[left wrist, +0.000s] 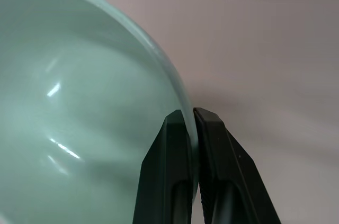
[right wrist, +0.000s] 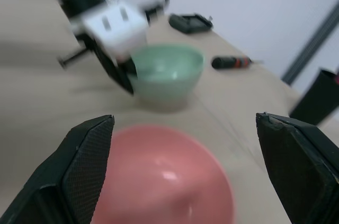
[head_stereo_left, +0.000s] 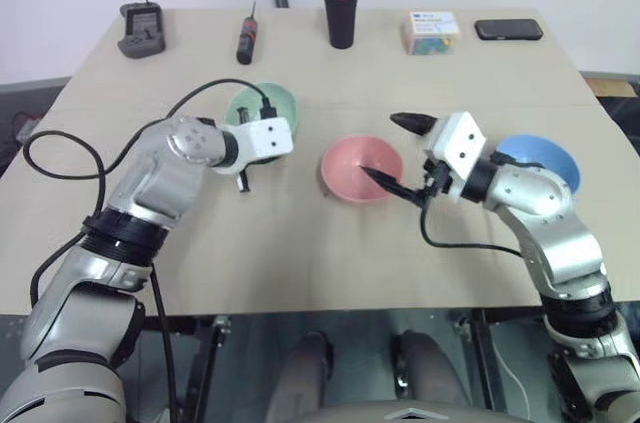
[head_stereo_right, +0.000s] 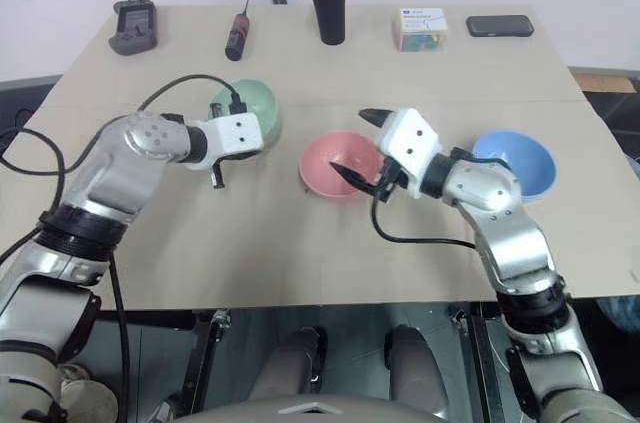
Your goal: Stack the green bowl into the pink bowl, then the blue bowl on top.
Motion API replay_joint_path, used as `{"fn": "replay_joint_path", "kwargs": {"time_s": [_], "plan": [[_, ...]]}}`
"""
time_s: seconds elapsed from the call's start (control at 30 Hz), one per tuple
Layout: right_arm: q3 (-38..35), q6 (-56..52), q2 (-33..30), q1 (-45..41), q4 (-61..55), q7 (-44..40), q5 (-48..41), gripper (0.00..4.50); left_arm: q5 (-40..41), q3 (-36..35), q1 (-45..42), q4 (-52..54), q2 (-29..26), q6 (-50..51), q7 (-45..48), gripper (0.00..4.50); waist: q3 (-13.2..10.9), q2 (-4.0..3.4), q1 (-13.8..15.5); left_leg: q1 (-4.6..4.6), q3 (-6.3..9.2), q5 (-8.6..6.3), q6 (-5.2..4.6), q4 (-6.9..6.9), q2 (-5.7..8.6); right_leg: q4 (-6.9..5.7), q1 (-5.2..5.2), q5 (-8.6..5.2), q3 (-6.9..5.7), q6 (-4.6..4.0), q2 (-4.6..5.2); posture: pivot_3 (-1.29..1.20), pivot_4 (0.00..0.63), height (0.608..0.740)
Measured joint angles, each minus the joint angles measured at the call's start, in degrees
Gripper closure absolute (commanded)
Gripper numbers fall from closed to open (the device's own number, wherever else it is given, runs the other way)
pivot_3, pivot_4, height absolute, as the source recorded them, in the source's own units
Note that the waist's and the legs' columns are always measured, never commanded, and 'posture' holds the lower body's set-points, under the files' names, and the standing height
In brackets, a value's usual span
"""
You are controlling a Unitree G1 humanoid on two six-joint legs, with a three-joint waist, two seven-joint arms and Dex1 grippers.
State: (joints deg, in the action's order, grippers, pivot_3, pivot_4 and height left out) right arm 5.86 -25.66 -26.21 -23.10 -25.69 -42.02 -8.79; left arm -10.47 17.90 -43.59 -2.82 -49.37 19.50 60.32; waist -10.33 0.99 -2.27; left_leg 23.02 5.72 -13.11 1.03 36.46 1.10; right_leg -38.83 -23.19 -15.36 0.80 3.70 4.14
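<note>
One thin rim bite: our left pincer point(left wrist: 192, 128) clamps the green bowl point(head_stereo_left: 262, 109), upper centre-left; right pincer point(head_stereo_left: 398, 150) gapes beside pink bowl point(head_stereo_left: 360, 168). Bowl may slip, seemingly shallow hold.

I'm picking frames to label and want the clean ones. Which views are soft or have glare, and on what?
Right wrist view: the pink bowl up close and the left pincer at the green bowl are smeared. Left wrist view: green rim sharp at the fingers, small glints inside the bowl, table behind soft. Both eye views: even light, crisp, soft shadows under the bowls.
</note>
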Motion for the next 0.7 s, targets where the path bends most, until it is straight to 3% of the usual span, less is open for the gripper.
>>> {"fn": "replay_joint_path", "kwargs": {"time_s": [0.13,0.33,0.37,0.4,0.6,0.7], "plan": [[-5.26,-0.44,-3.52,6.39,-0.63,0.37,-1.33,0.0,6.82,-3.75,-0.55,9.42,0.53,0.09,4.72,4.23,0.0,0.0,0.08,-0.01,-0.03,0.0,-0.01,0.02,0.01,-0.03,0.01,0.0,0.02,0.0,0.02,0.0,0.15,0.74],[-9.83,-1.22,-6.23,9.95,-1.35,2.65,-1.95,0.0,12.64,-2.31,-0.67,15.62,6.21,-3.53,8.37,4.23,0.0,-0.01,-0.25,-0.25,-0.16,0.0,-0.01,0.09,-0.11,-0.12,0.14,0.0,0.14,0.01,-0.09,0.0,0.15,0.74],[-10.13,-1.23,-6.5,10.68,-1.66,2.99,-1.93,0.0,12.97,-1.47,-0.02,15.57,6.7,-5.93,9.14,3.68,0.0,-0.01,-0.23,-0.26,-0.17,0.0,-0.01,0.09,-0.15,-0.12,0.14,0.0,0.14,0.01,-0.12,0.0,0.15,0.74],[-10.37,-1.27,-6.66,11.19,-1.86,3.42,-1.9,0.0,12.98,-0.91,0.65,15.38,7.11,-7.53,9.78,3.52,0.0,0.0,-0.23,-0.25,-0.17,0.0,-0.01,0.09,-0.17,-0.12,0.13,0.0,0.14,0.0,-0.14,0.0,0.15,0.74],[-11.21,-1.98,-6.88,13.5,-4.43,5.63,-2.08,0.0,11.27,0.82,0.83,10.91,7.53,-12.34,10.73,1.0,0.0,0.0,-0.03,-0.19,-0.19,0.0,-0.01,0.16,-0.13,-0.09,0.14,0.0,0.14,0.01,-0.11,0.0,0.15,0.74],[-11.62,-3.06,-7.46,14.87,-4.87,7.1,-1.72,0.0,10.26,0.72,0.7,9.93,7.57,-11.3,10.07,1.0,0.0,0.0,0.04,-0.16,-0.17,0.0,-0.01,0.17,-0.12,-0.07,0.14,0.0,0.13,0.01,-0.11,0.0,0.15,0.74]]}}
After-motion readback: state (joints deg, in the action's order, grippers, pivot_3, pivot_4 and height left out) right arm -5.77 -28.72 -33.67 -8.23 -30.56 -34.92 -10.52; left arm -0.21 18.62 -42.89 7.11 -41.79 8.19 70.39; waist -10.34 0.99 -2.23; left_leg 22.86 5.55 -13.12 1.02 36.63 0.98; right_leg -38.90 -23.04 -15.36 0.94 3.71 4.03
